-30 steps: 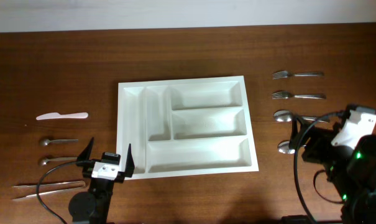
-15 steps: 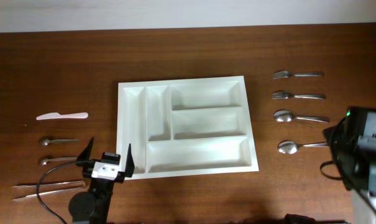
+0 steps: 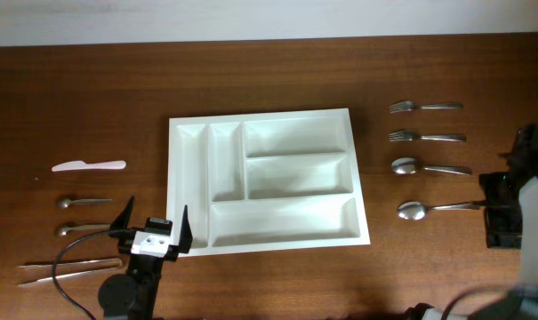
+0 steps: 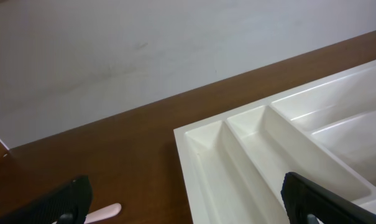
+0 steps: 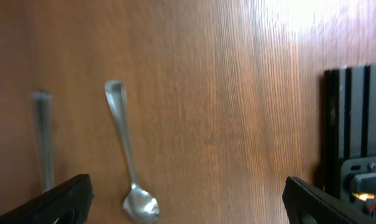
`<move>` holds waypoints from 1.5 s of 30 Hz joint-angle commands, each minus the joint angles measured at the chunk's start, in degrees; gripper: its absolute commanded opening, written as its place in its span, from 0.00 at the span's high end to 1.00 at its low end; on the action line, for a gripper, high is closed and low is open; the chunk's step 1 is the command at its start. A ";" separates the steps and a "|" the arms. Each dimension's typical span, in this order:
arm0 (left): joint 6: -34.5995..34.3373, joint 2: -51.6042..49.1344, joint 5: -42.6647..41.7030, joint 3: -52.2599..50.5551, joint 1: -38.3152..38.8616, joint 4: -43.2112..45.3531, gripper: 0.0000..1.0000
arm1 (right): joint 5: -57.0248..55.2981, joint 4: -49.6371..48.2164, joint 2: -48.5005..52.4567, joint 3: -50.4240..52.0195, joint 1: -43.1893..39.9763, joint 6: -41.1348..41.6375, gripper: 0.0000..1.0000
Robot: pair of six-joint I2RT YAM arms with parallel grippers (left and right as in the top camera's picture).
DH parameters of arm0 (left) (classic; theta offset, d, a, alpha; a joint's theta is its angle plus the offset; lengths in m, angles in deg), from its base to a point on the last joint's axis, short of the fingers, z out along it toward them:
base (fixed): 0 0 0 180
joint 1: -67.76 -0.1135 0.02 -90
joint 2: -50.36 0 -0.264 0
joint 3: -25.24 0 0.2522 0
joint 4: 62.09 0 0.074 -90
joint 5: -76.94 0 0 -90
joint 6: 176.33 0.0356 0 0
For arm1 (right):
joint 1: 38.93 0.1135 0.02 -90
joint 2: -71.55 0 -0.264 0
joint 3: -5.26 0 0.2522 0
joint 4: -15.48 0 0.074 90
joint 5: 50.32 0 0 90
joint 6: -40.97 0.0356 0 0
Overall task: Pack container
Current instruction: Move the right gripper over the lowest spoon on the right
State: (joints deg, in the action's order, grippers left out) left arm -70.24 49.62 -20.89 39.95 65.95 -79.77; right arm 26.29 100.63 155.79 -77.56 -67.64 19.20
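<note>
The container, a white five-compartment tray (image 3: pixel 173 187), lies at the table's middle, and all its compartments look bare. Its far left corner shows in the left wrist view (image 4: pixel 203 140). My left gripper (image 3: pixel 153 229) is open and empty, just off the tray's front left corner; its jaws (image 4: pixel 188 205) are wide apart. My right arm (image 3: pixel 517 200) is at the table's right edge. My right gripper (image 5: pixel 188 199) is open and empty above the wood, with a steel spoon (image 5: pixel 128 162) under its left side.
Two forks (image 3: pixel 426 107) (image 3: pixel 427 137) and two spoons (image 3: pixel 431 167) (image 3: pixel 437 210) lie right of the tray. Left of it lie a pale knife (image 3: pixel 89 165), two small spoons (image 3: pixel 82 203) (image 3: pixel 84 228) and thin metal sticks (image 3: pixel 68 269). A black block (image 5: pixel 355 137) is at the right.
My right arm has swung away to the right edge, uncovering the two spoons it overlapped. The left arm and the tray have not moved.
</note>
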 commanded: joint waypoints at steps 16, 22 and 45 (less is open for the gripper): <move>-0.15 0.44 0.61 -0.48 -0.28 0.07 0.01 | 11.32 -14.40 18.29 1.99 -1.38 -15.28 0.01; -0.15 0.44 0.61 -0.48 -0.28 0.04 0.01 | 11.47 -19.69 18.29 6.40 -1.38 -15.32 0.01; -0.15 0.44 0.61 -0.48 -0.28 0.07 0.01 | 14.32 -25.31 18.47 10.36 -1.25 -15.93 0.01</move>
State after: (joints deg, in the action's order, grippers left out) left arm -70.24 49.62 -20.89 39.95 65.95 -79.77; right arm 39.60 75.91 173.87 -67.72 -68.80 3.42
